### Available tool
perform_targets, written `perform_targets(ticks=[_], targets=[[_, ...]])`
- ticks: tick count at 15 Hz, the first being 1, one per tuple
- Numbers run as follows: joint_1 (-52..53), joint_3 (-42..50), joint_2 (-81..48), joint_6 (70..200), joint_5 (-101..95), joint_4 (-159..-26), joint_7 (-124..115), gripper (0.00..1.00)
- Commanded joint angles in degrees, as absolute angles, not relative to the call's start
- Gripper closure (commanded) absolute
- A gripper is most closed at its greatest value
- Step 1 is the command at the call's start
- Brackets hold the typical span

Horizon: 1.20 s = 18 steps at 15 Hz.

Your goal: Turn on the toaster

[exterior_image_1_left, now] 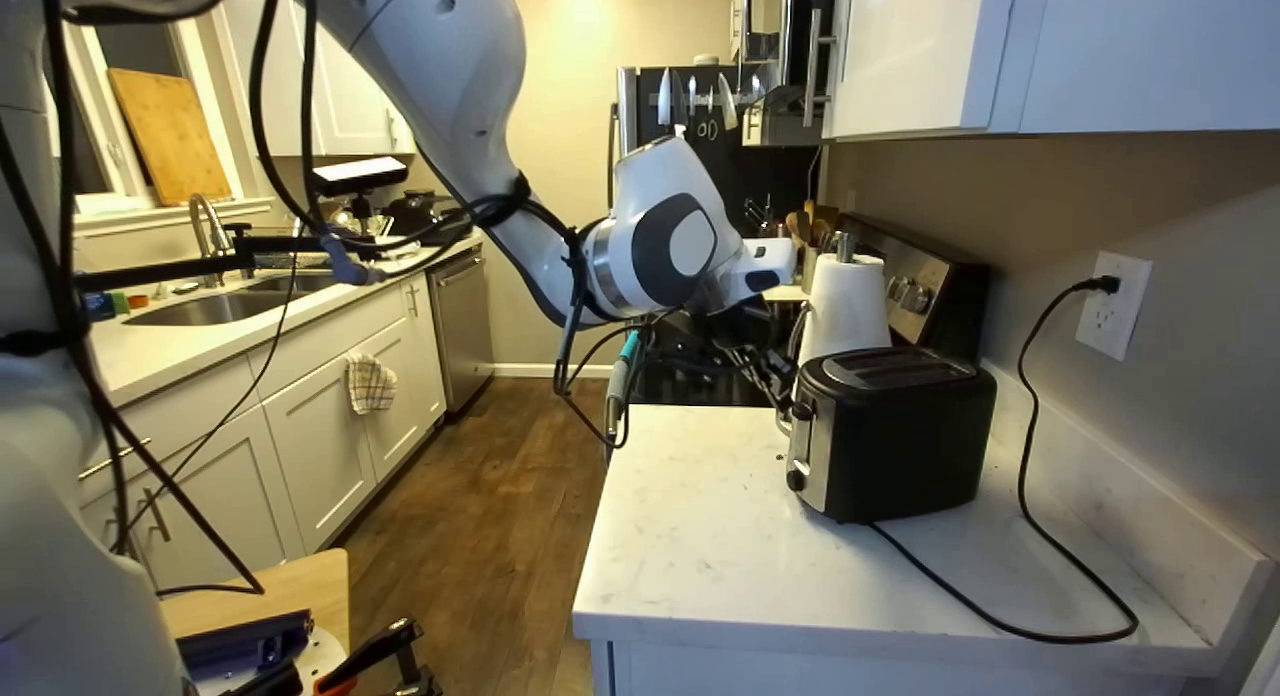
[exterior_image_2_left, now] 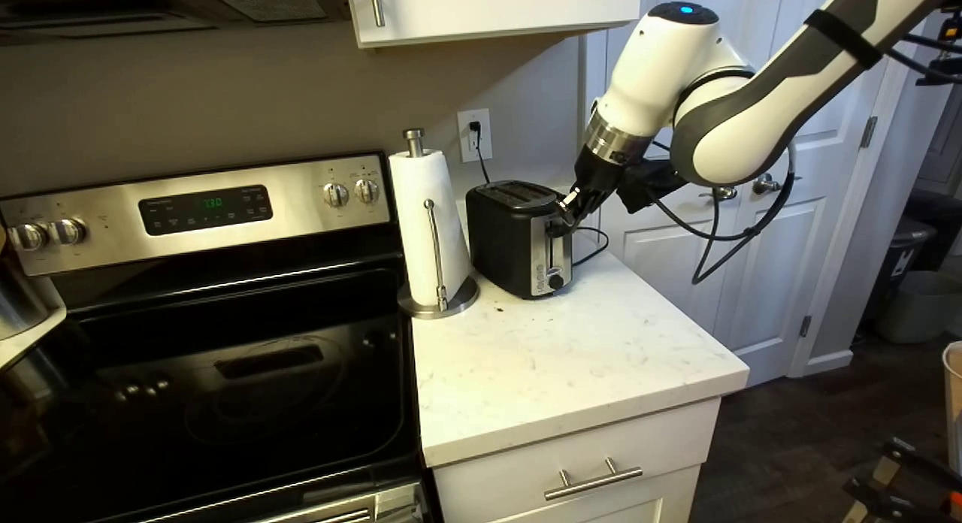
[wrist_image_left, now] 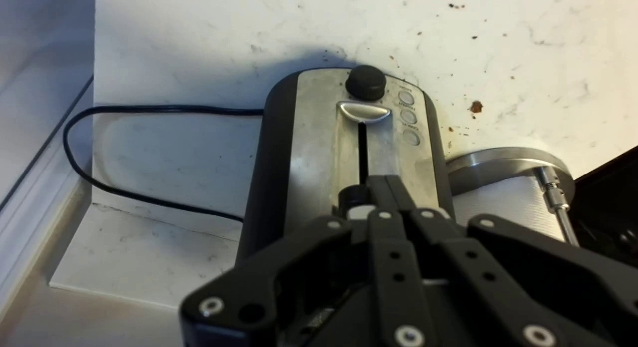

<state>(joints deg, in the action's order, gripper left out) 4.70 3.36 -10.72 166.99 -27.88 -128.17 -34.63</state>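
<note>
The black toaster (exterior_image_1_left: 905, 446) with a silver end panel stands upright on the white counter; it also shows in an exterior view (exterior_image_2_left: 505, 241) and in the wrist view (wrist_image_left: 316, 152). Its black lever (wrist_image_left: 351, 196) is near the top of the slot, partly hidden behind my fingers. A black dial (wrist_image_left: 366, 83) and several round buttons (wrist_image_left: 408, 116) are lower on the panel. My gripper (wrist_image_left: 391, 192) is shut with its fingertips together and nothing between them. The tips are right beside the lever, in front of the panel; whether they touch it I cannot tell. The gripper also shows in both exterior views (exterior_image_1_left: 780, 394) (exterior_image_2_left: 565, 221).
A paper towel roll on a metal stand (exterior_image_2_left: 428, 230) is close beside the toaster. The black stove (exterior_image_2_left: 263, 358) adjoins the counter (exterior_image_2_left: 586, 358). The toaster's black cord (exterior_image_1_left: 1030, 631) loops over the counter to the wall outlet (exterior_image_1_left: 1113, 306). White cabinets (exterior_image_1_left: 1130, 56) hang above.
</note>
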Motion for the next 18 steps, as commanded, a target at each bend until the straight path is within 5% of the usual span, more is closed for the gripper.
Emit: perform_targets(ticks=[1, 18], targets=[[3.7, 2.3, -12.3, 166.4, -24.9, -127.1, -32.4, 1.00], [1.8, -0.4, -15.1, 166.4, -19.5, -124.3, -28.2, 1.00]])
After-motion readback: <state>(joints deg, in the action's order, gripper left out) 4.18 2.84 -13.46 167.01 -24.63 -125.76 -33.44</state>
